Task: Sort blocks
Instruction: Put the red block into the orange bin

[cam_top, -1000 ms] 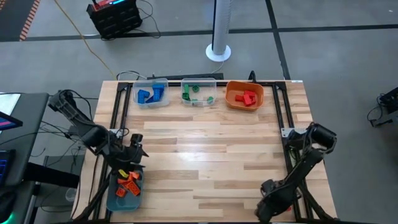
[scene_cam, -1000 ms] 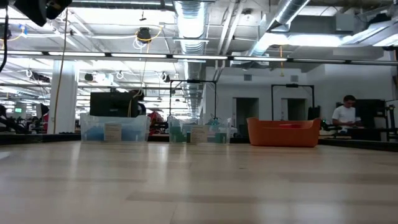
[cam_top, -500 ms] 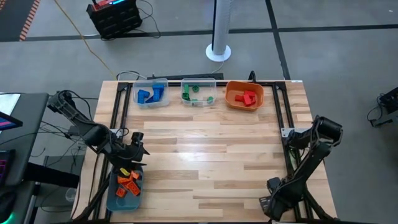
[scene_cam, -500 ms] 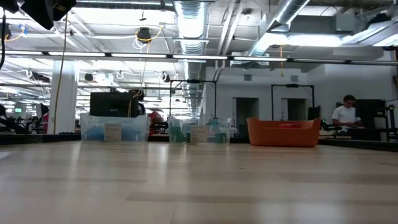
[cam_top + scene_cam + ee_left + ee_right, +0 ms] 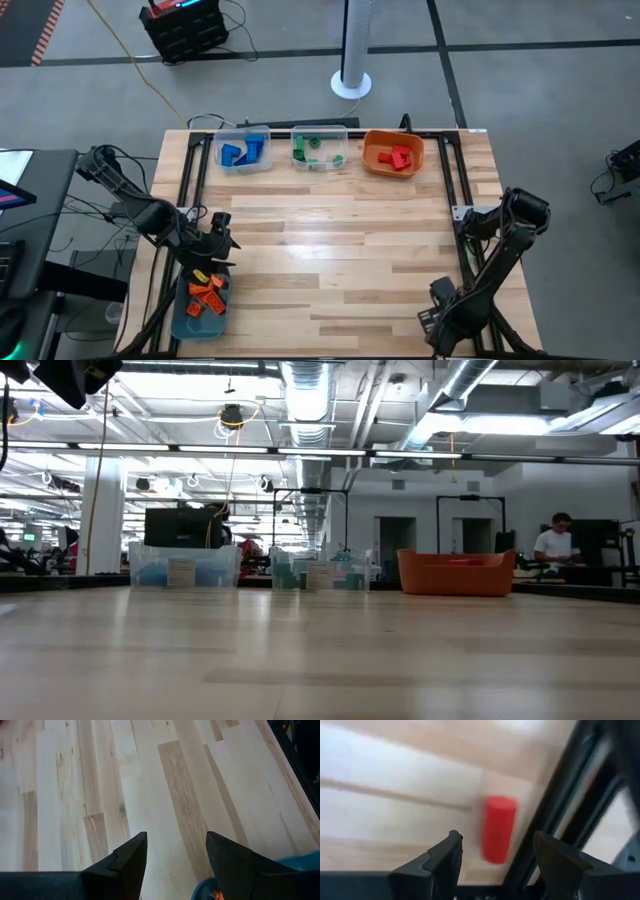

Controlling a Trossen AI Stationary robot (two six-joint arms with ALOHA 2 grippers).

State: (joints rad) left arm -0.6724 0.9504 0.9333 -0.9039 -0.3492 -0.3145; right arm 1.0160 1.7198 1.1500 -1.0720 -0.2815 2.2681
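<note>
My left hand (image 5: 213,243) hangs over the worktop (image 5: 330,250) at the far rim of the teal bin (image 5: 180,318), fingers apart, empty. The unsorted blocks (image 5: 207,293), mostly orange, lie in that bin just near-side of the hand, so left is the closer arm. My right hand (image 5: 495,851), apart and empty, is moving at the near right corner. Its wrist view alone shows a red cylinder (image 5: 497,828) lying on end-to-end axis ahead, at the worktop edge.
</note>
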